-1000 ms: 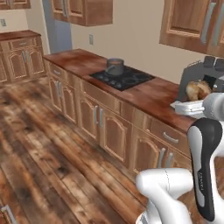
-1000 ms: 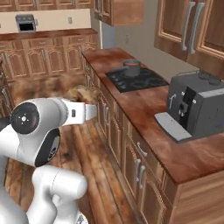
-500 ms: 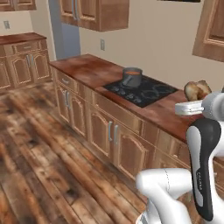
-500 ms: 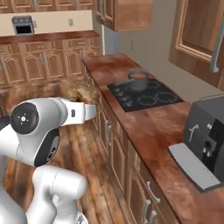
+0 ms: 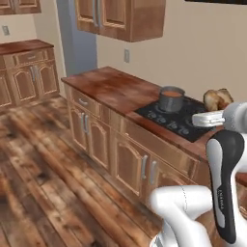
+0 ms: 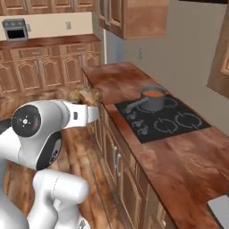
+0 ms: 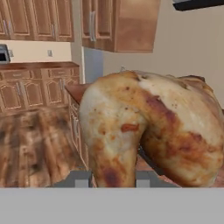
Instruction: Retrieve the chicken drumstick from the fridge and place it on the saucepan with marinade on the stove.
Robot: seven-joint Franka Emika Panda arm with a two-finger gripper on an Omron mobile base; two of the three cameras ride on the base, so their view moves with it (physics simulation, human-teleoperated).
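Drumstick in your claw, out of the fridge, not yet in the saucepan.

Left to right: wooden bench [image 5: 106,87], black stove [image 5: 181,118] bearing the saucepan [image 5: 171,99] of reddish marinade [image 5: 171,93], then your claw [image 7: 109,178] clamped on the golden-brown drumstick [image 5: 217,99], held near the stove. Carrying it over and lowering it in remain.

I see the saucepan [image 5: 171,99] with marinade [image 5: 171,93] on the stove [image 5: 179,118]; my end effector [image 5: 211,112] holds the chicken drumstick [image 5: 216,99] just right of it.
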